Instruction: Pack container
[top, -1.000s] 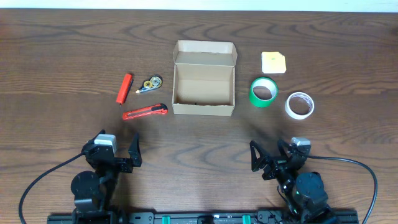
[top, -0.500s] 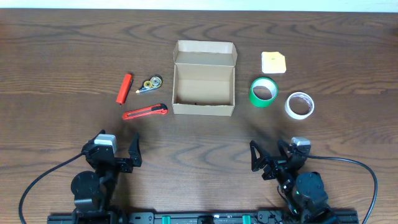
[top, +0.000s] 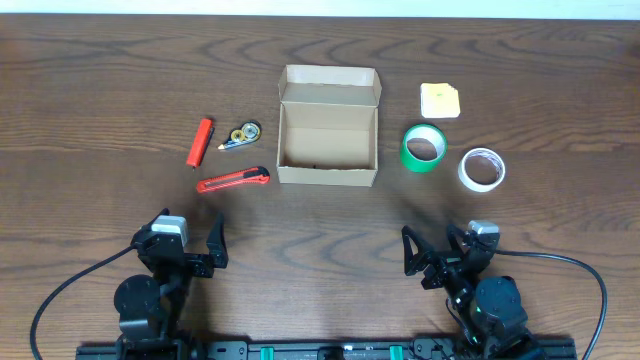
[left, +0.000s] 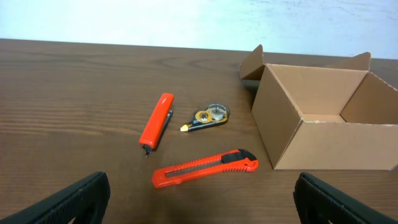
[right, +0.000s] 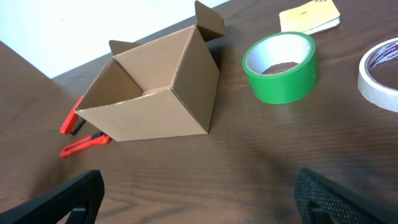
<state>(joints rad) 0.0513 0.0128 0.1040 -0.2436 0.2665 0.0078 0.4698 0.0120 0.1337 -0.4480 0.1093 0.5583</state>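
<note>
The container (top: 328, 176) is a tan cardboard box at the table's middle back, its flap lid open toward the far side and nothing inside. The left wrist view has the container (left: 323, 134) at right, and the right wrist view shows it (right: 155, 106) at left. My left gripper (top: 190, 222) rests near the front left edge, open, its fingers (left: 81, 199) wide apart over bare wood. My right gripper (top: 432, 238) rests near the front right, also open and holding nothing, with its fingers (right: 323, 196) spread wide.
Left of the box lie a red stapler (top: 201, 141), a correction tape (top: 240, 134) and a red box cutter (top: 233, 180). To its right are a green tape roll (top: 424, 147), a white tape roll (top: 481, 168) and yellow sticky notes (top: 440, 100).
</note>
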